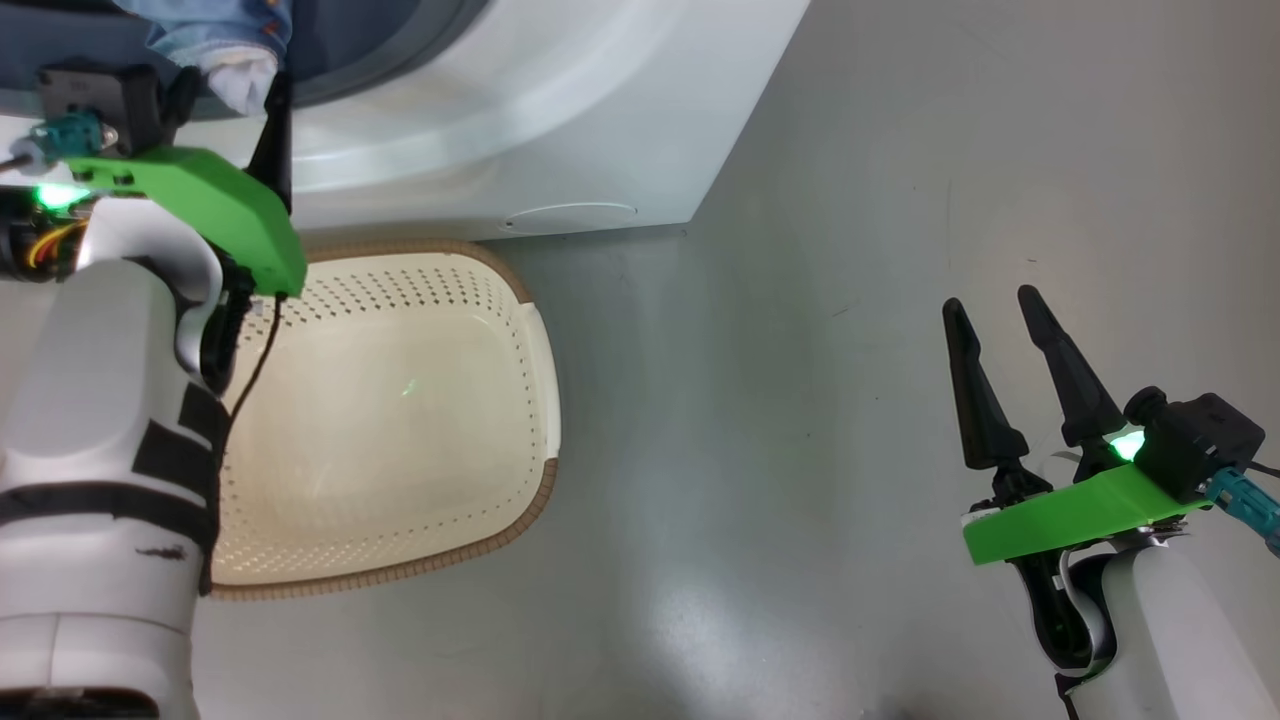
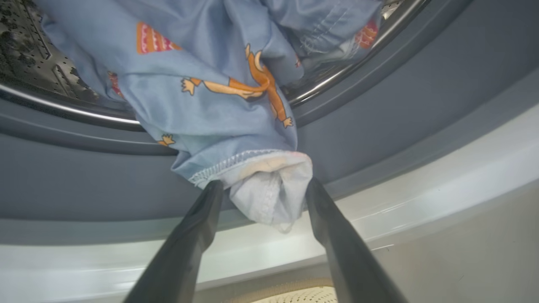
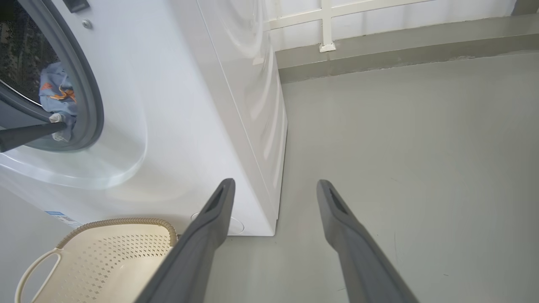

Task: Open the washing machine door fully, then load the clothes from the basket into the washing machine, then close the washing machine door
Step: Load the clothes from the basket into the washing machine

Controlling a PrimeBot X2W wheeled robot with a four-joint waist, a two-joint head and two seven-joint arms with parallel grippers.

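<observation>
Up at the washing machine (image 1: 560,120), the left gripper (image 2: 264,185) is wide open around the hanging clothes (image 2: 210,139), prints (image 2: 257,84) clear from its wrist, one basket (image 1: 545,380) below, the right gripper (image 1: 992,300) open, holding nothing.

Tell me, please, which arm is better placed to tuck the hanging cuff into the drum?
Left: the left gripper, open, straddles the clothes at the gasket; the right gripper hovers over the floor.
</observation>
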